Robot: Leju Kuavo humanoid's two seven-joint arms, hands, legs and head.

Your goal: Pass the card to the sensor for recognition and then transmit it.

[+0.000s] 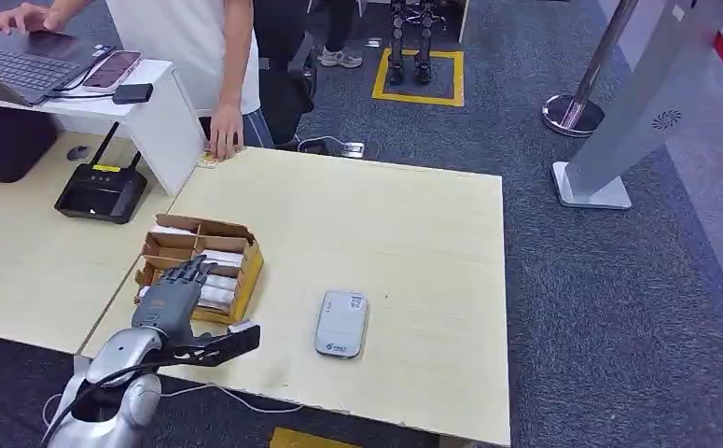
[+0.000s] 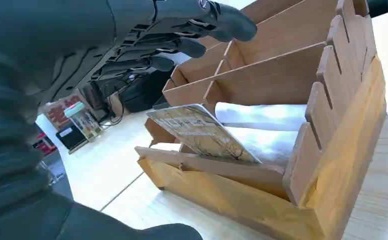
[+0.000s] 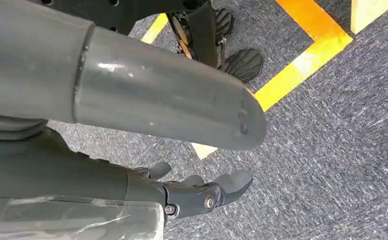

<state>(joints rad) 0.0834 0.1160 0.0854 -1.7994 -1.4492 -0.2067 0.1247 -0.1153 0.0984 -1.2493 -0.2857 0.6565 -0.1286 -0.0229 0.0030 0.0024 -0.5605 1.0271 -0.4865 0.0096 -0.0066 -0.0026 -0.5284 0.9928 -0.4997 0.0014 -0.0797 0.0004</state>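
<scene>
A wooden card box [image 1: 201, 267] with slotted dividers stands near the table's front left. A printed card [image 2: 202, 132] leans in its nearest slot, with white wrapped stacks behind it. My left hand [image 1: 175, 289] hovers over the box's near end, fingers [image 2: 181, 30] spread above the card and touching nothing. The sensor, a flat white-grey device [image 1: 341, 323], lies on the table to the right of the box. My right hand [image 3: 131, 95] hangs beside my body over the carpet, fingers [image 3: 207, 192] loose and holding nothing.
A person stands at the table's far edge with one hand [image 1: 224, 131] on the tabletop. A black router [image 1: 102, 191] sits on the left desk, with a laptop [image 1: 21, 61] and a phone [image 1: 112, 69] on a white shelf. A thin cable [image 1: 245, 401] runs along the near table edge.
</scene>
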